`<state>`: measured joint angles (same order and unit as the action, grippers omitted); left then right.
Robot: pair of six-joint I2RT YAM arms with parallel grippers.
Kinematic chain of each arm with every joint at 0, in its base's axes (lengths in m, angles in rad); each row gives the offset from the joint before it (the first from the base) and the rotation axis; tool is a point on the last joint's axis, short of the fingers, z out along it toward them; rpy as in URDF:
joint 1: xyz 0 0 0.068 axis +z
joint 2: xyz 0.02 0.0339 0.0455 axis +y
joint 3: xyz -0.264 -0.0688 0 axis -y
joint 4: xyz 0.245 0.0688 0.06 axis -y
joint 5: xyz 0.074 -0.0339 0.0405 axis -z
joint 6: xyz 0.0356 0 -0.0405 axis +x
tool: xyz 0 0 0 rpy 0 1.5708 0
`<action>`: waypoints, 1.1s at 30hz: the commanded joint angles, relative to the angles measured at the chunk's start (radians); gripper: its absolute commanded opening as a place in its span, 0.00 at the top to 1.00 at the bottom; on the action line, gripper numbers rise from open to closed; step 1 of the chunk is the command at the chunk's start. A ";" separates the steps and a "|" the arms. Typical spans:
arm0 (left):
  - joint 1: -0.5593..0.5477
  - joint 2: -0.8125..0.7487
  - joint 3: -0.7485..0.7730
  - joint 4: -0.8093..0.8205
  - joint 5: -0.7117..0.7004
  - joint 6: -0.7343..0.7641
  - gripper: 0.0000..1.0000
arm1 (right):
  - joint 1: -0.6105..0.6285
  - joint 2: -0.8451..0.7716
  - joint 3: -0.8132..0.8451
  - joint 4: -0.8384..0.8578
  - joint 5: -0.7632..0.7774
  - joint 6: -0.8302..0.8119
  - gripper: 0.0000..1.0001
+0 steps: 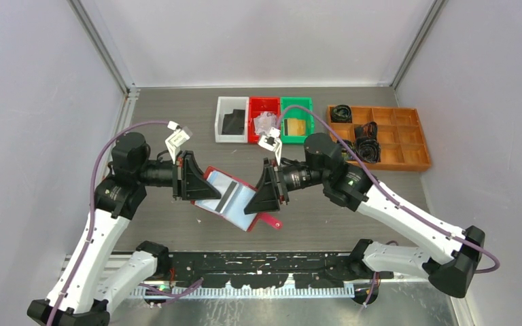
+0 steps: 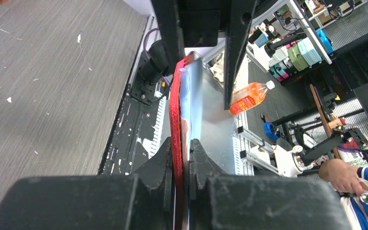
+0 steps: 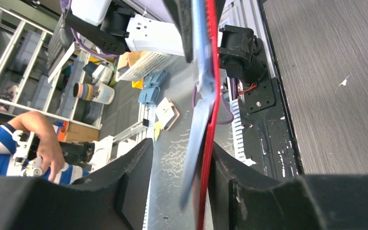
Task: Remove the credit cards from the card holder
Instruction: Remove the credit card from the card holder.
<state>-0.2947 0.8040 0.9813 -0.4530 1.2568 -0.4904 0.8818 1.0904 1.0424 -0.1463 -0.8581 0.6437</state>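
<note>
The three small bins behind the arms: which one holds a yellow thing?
The green bin, rightmost of the three. The white bin holds something black, and the red bin between them holds something pale and crumpled.

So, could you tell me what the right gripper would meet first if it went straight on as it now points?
The card holder, whose edge lies between its open fingers; beyond that, probably the left gripper.

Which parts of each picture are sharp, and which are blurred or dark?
Top external: even light, soft shadows, the card holder sharp. Left wrist: the left gripper is dark and blurred, the table sharp. Right wrist: the card holder's near edge is smeared, the right gripper dark, the table grain crisp.
</note>
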 commanded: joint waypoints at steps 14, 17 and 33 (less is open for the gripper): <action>0.002 -0.007 0.025 -0.061 0.016 0.126 0.58 | -0.009 0.057 0.293 -0.416 0.133 -0.202 0.98; 0.003 -0.008 0.014 -0.084 0.023 0.155 0.54 | -0.009 0.084 0.359 -0.518 0.145 -0.259 0.99; 0.003 0.028 0.032 -0.169 0.153 0.235 0.70 | 0.079 0.267 0.616 -0.835 0.174 -0.466 0.99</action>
<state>-0.2943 0.8341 0.9916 -0.5991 1.3514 -0.3019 0.9405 1.3296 1.5848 -0.9108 -0.7116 0.2401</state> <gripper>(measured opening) 0.330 0.115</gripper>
